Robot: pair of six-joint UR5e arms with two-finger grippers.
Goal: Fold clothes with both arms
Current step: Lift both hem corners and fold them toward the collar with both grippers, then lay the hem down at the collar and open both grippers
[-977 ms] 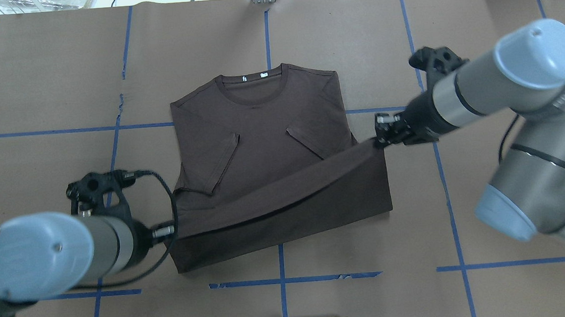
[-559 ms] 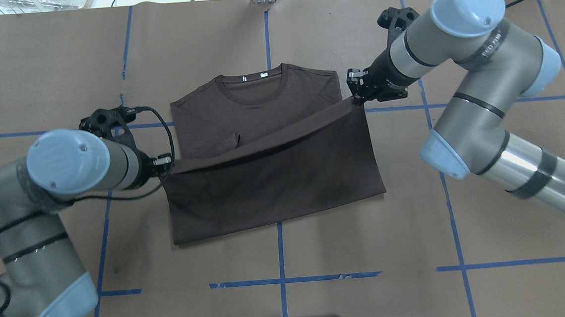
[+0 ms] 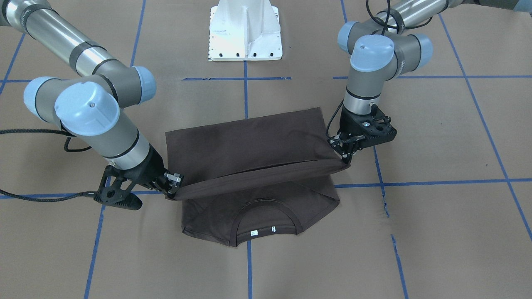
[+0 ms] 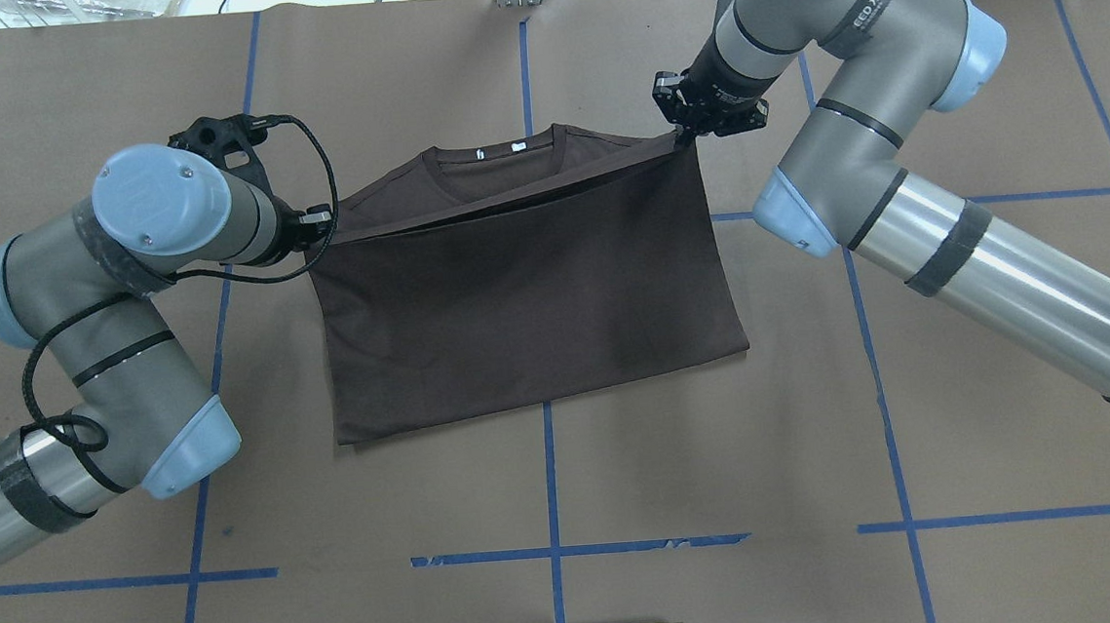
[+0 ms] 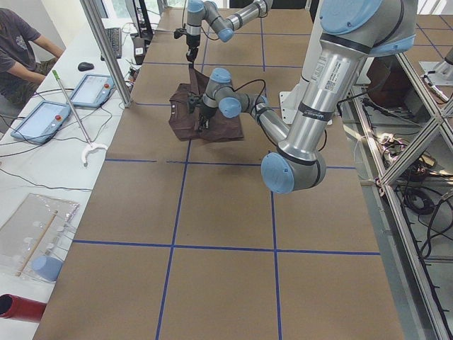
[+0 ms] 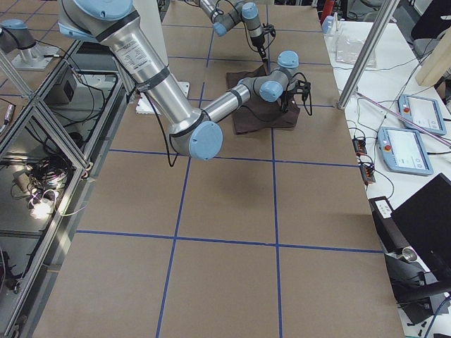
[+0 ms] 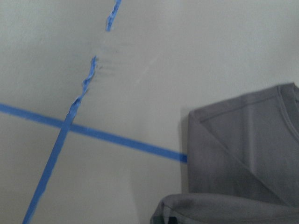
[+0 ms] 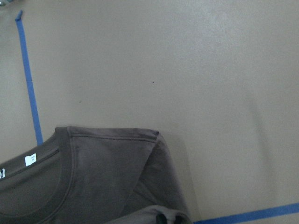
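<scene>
The dark grey-brown T-shirt (image 4: 515, 304) lies on the brown table, sleeves folded in, collar (image 4: 496, 164) at the far side. Its bottom hem is lifted and stretched across the shirt, just short of the collar. My left gripper (image 4: 319, 225) is shut on the hem's left corner, and my right gripper (image 4: 684, 136) is shut on its right corner. In the front-facing view the left gripper (image 3: 346, 157) is at the right, the right gripper (image 3: 172, 189) at the left, and the shirt (image 3: 249, 145) hangs between them above the collar (image 3: 262, 216). The wrist views show the shoulders (image 7: 243, 154) (image 8: 107, 172) below the held hem.
Blue tape lines (image 4: 550, 488) grid the table. The white pedestal (image 3: 245, 33) stands at the robot's side. Tablets (image 5: 42, 120) and a seated person (image 5: 18, 49) are at the operators' side, and a metal post (image 5: 106, 49) stands at the table's edge.
Both grippers have carried the hem away from the robot toward the collar. The lifted half now covers the folded sleeves and most of the chest.
</scene>
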